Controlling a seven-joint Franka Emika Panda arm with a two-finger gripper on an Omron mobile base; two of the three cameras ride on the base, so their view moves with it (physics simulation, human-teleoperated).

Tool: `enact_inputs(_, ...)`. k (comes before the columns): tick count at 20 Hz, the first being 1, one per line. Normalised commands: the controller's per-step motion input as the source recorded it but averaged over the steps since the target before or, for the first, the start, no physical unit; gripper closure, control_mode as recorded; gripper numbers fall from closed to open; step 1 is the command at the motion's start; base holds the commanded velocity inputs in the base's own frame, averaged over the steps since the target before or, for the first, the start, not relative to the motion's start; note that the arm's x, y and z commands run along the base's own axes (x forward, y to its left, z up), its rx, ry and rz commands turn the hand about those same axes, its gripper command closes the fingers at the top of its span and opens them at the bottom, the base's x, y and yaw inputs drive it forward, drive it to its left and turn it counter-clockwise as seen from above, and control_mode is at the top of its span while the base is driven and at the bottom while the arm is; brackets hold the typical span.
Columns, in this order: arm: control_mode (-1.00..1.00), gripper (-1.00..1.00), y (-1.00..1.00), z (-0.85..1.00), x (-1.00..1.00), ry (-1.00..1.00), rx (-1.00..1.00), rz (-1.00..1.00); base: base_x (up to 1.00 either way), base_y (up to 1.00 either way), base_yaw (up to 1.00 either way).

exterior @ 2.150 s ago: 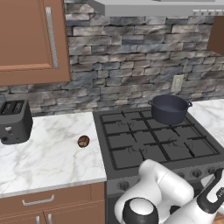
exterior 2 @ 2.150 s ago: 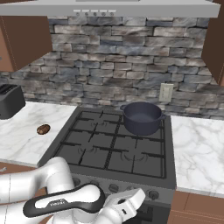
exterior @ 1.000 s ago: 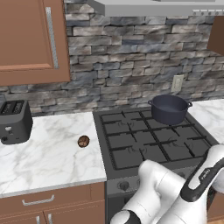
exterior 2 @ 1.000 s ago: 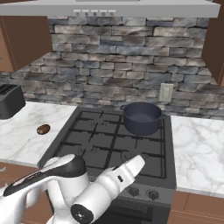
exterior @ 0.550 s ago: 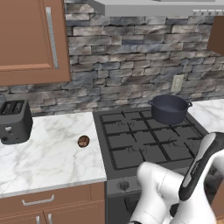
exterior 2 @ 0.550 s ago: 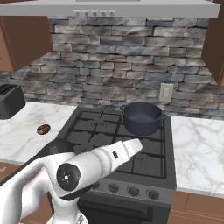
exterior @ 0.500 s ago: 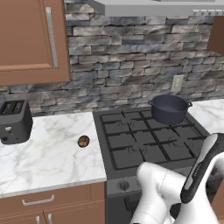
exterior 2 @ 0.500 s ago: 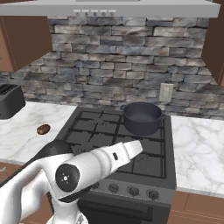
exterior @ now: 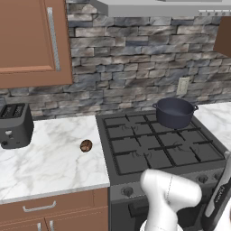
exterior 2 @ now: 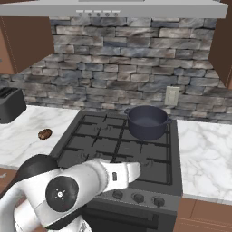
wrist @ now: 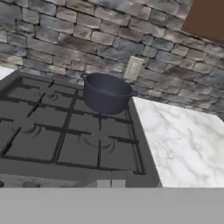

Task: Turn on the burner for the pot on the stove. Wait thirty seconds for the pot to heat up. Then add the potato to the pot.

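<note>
Raised since earlier, the closed hand [wrist: 110,183] faces the lidless blue-grey pot [wrist: 106,92]; stove [wrist: 65,131] unlit.

Black two-slot toaster [exterior: 14,125] on white marbled table [exterior: 49,162]; beige wall outlet [exterior: 182,85] in grey stone backsplash [exterior: 135,67]; brown wooden cabinet [exterior: 31,40] above.

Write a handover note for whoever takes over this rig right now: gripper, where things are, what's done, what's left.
Gripper: shut, holds nothing, raised above the cooktop's height at the stove's front edge.
Pot: on the stove's back right burner, no lid.
Potato: on the counter left of the stove, untouched.
Knobs: on the front panel; no flame shows.
Done: nothing visible yet.
Left: turn on the pot's burner, wait thirty seconds, put the potato in the pot.
</note>
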Motion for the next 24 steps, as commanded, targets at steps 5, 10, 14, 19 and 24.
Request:
enact_inputs(5,-1.00,1.00,0.50,0.29,0.00,0.24,0.35,0.00,0.00,0.00,0.00)
enact_inputs(10,-1.00,1.00,0.34,-0.02,0.00,0.17,0.31,0.00,0.00,0.00,0.00)
enact_inputs(14,-1.00,1.00,0.43,-0.26,0.00,0.20,0.21,0.00,0.00,0.00,0.00)
enact_inputs(19,-1.00,1.00,0.52,-0.16,0.00,0.16,0.10,0.00,0.00,0.00,0.00)
enact_inputs(24,-1.00,1.00,0.58,-0.03,-0.01,0.00,0.00,0.00,0.00,0.00,0.00)
